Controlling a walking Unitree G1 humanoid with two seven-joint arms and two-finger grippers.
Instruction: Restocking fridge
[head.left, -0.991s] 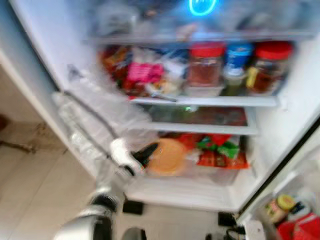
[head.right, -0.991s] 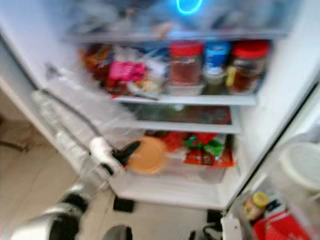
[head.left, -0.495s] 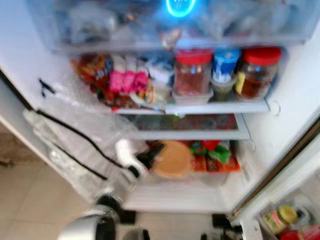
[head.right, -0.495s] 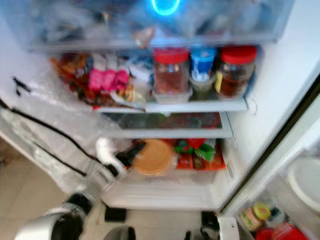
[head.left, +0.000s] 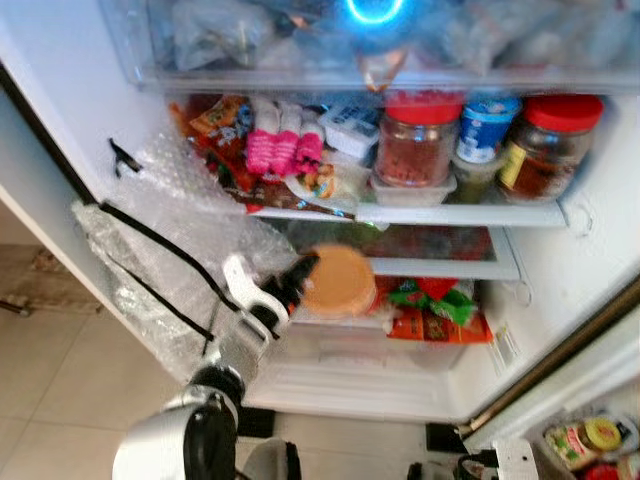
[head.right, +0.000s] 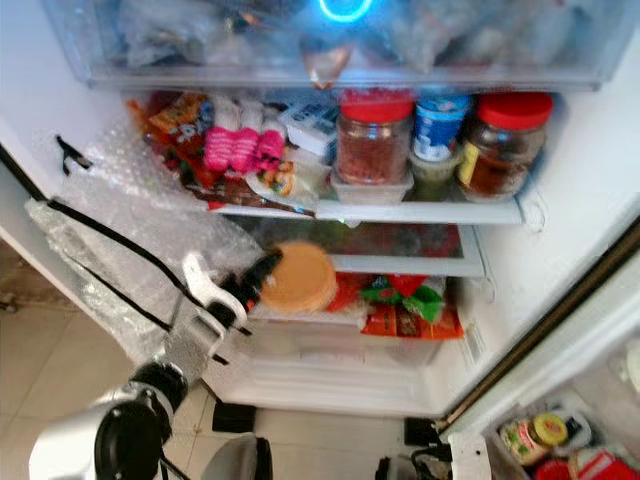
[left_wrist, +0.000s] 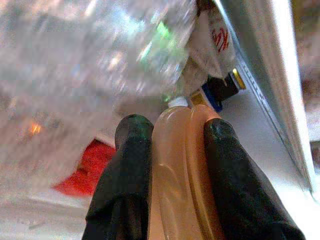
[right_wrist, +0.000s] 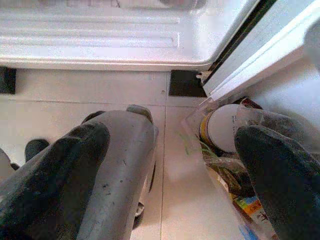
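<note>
Your left arm reaches up and forward from the lower left into the open fridge (head.left: 60, 90), its silver forearm angled toward the lower shelves. The left gripper (head.left: 300, 283) is clamped on a round orange container (head.left: 338, 282) — smooth, flat-faced plastic, held on edge just in front of the glass shelf (head.left: 440, 268) and above the clear crisper drawer (head.left: 400, 350). In the left wrist view both black fingers (left_wrist: 127, 170) press flat against the container's ribbed, glossy sides.

Crinkled bubble wrap (head.left: 170, 250) with black tape strips covers the fridge's left wall beside your arm. On the middle shelf stand two red-lidded jars (head.left: 416, 140) and a blue-lidded tub (head.left: 487, 125), with pink packets (head.left: 280, 150) at the left. Red and green foil packets (head.left: 435, 310) lie just right of the container.

Your right gripper (right_wrist: 165, 165) hangs low over the tiled floor (right_wrist: 185, 200) — its fingers are spread apart, holding nothing.
</note>
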